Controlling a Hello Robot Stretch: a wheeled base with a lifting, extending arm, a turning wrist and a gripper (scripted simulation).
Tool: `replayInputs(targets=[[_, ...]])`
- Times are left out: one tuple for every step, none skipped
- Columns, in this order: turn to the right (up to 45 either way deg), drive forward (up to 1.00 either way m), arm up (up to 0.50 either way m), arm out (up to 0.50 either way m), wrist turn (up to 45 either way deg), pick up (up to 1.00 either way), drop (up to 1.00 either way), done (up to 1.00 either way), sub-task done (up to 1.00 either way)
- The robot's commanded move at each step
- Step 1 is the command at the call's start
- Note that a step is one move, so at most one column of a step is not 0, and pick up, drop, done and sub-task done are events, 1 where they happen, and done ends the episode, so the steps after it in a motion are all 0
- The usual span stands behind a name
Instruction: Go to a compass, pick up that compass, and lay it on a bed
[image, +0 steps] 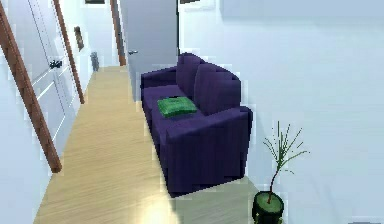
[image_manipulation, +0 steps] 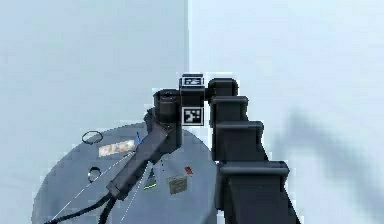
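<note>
As the robot is facing down a hallway (image: 100, 150) past a purple sofa (image: 195, 115) w/ a green item (image: 178, 106) on it | arm (image_manipulation: 245, 150) is sitting tucked over the base (image_manipulation: 70, 175), prob. for driving clearance | gripper (image_manipulation: 125, 180): can't tell width or load | compass: can't tell where.

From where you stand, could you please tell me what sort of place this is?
Probably a sitting area off a hallway in a house: a purple sofa against the wall, a potted plant beside it, and white doors along a wooden floor.
</note>
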Motion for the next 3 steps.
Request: replayInputs(targets=[[0.0, 0.00, 0.00, 0.00, 45.0, 0.00, 0.00, 0.00, 0.00], [0.0, 0.00, 0.00, 0.00, 45.0, 0.00, 0.00, 0.00, 0.00], [0.0, 0.00, 0.00, 0.00, 30.0, 0.00, 0.00, 0.00, 0.00]])
